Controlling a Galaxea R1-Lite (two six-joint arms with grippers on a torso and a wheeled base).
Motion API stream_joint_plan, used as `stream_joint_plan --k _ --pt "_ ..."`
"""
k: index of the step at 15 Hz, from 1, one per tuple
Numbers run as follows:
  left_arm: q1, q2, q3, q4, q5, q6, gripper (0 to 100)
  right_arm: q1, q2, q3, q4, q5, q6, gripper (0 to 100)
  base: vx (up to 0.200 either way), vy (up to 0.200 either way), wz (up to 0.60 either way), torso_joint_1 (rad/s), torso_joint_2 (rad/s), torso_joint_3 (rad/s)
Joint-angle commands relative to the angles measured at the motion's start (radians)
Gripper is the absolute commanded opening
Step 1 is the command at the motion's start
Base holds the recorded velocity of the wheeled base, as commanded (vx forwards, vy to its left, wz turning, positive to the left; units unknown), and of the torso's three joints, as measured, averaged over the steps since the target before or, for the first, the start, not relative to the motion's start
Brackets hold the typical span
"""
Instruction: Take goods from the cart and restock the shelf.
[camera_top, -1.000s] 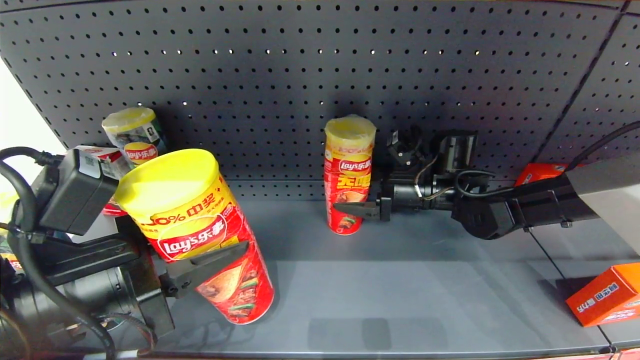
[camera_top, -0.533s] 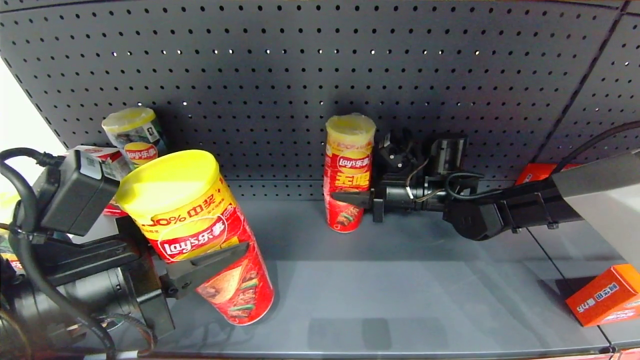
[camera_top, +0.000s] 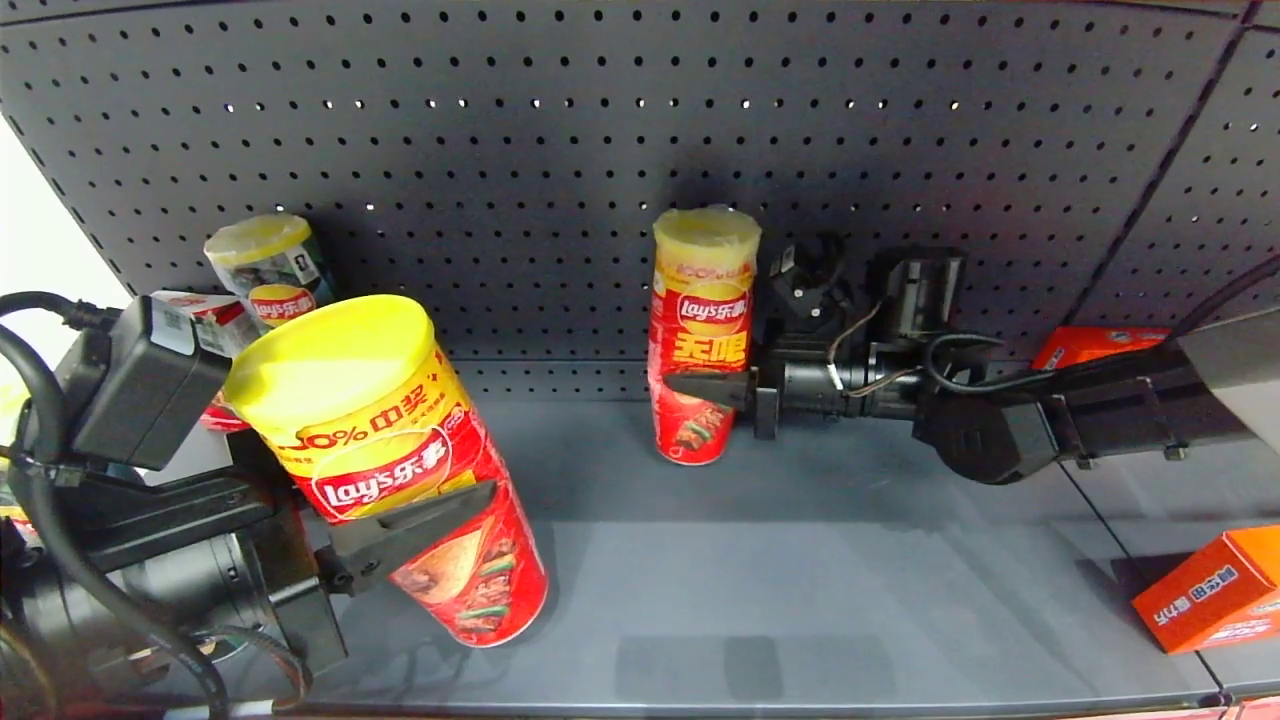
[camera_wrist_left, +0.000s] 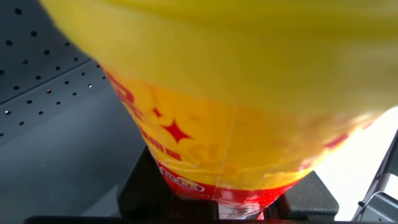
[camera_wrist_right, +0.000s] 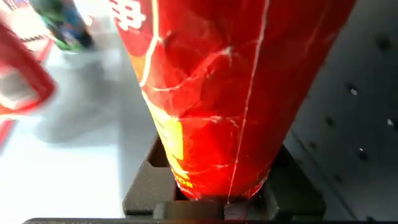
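Note:
Two red chip cans with yellow lids are in my grippers. My left gripper (camera_top: 415, 515) is shut on the near chip can (camera_top: 390, 460), tilted above the front left of the grey shelf (camera_top: 800, 580); its yellow top and red body (camera_wrist_left: 230, 118) loom close in the left wrist view. My right gripper (camera_top: 705, 385) is shut on the far chip can (camera_top: 700, 330), upright near the pegboard back wall, its base close to the shelf board; whether it touches cannot be told. That can's red body (camera_wrist_right: 230, 93) rises from the jaws in the right wrist view.
A third can (camera_top: 268, 265) and a small red-white box (camera_top: 205, 320) stand at the back left. Orange boxes sit at the right: one at the back (camera_top: 1085, 345), one near the front edge (camera_top: 1210, 590). The middle and front of the shelf are bare.
My right gripper has closed on the far can. The left gripper and its can have barely shifted.

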Motion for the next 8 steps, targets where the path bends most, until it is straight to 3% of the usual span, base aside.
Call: stream_joint_plan --k 1,4,8 --pt "0.000 -0.002 -0.002 0.000 0.000 0.000 0 0.050 -0.181 0.136 -0.013 -0.033 0.031 0 0.000 0.000 0.00 0.000 0.00 0.000" --pt "0.000 -0.002 -0.006 0.000 0.000 0.000 0 0.139 -0.362 0.429 -0.102 -0.158 0.042 0 0.000 0.000 0.00 0.000 0.00 0.000" --pt "0.000 -0.002 -0.009 0.000 0.000 -0.002 0 0.214 -0.442 0.702 -0.280 -0.286 0.056 0 0.000 0.000 0.00 0.000 0.00 0.000"
